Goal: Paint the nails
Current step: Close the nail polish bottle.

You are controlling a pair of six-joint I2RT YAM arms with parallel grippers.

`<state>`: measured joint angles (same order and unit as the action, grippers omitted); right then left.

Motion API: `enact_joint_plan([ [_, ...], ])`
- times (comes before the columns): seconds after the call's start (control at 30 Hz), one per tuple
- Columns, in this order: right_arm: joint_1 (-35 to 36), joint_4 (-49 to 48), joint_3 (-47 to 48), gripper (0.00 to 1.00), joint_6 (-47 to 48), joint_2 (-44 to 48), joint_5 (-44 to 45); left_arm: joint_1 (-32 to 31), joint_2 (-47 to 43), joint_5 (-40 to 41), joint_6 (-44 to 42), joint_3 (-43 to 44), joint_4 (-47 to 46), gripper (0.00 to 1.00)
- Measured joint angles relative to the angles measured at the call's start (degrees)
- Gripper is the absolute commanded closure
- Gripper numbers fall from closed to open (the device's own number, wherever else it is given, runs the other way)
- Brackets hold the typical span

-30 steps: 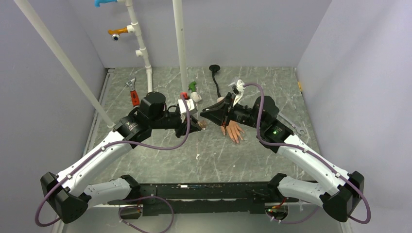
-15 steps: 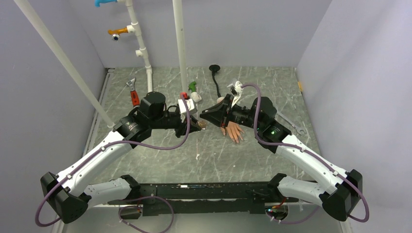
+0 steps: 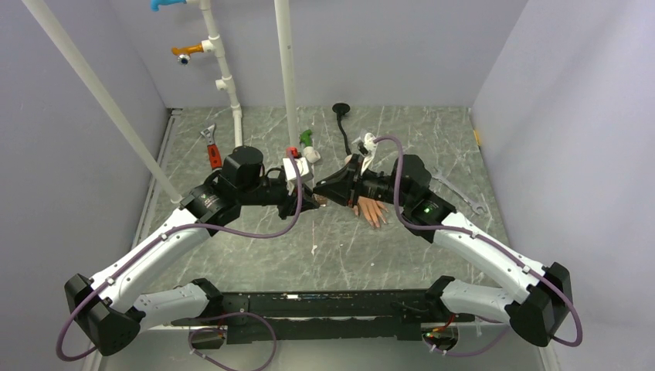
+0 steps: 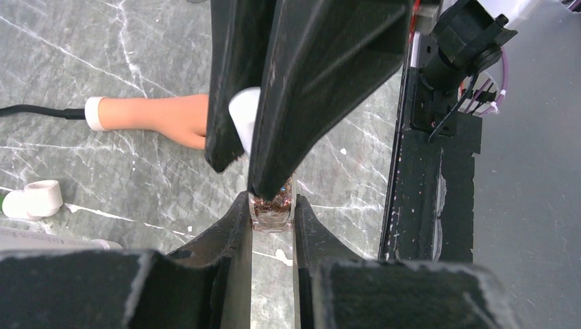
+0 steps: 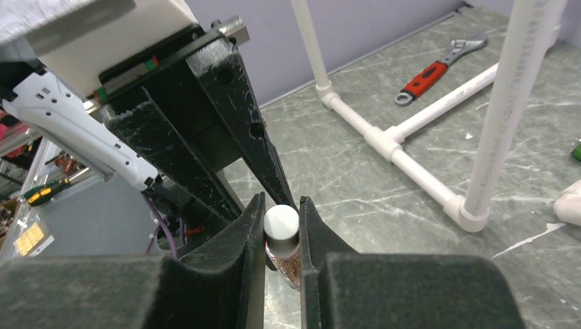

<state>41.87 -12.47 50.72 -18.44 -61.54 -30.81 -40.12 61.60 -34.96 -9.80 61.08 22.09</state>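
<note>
Bottle (image 4: 271,204) clamped by left gripper (image 4: 271,218), white cap (image 5: 281,223) pinched by right gripper (image 5: 281,209); nails (image 3: 377,221) seen at four o'clock, nearer right.

Left arm (image 3: 154,247) and right arm (image 3: 483,247): you've got white link shells, black joint housings, a purple cable (image 3: 259,235) routed along each. Green LED (image 3: 424,208) lit on your right forearm. Left end effector (image 4: 271,203) fingers (image 4: 223,274): black, tapered, scuffed.

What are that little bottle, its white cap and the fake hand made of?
Bottle: clear, glossy, likely glass, glittery brownish contents showing through. Cap: smooth opaque white, probably plastic. Fake hand: smooth matte peach, looks like rubber or soft plastic.
</note>
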Motion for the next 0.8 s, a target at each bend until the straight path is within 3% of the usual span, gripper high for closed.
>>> enact_joint_plan([
  [0.53, 1.7, 4.0, 0.3, 1.00, 4.8, -0.7, 0.2, 0.2, 0.0, -0.3, 0.2, -0.4, 1.2, 1.00],
  [0.8, 3.9, 4.9, 0.3, 1.00, 5.0, -0.6, 4.9, 1.4, -0.3, -1.8, 2.0, -1.4, 0.9, 1.00],
])
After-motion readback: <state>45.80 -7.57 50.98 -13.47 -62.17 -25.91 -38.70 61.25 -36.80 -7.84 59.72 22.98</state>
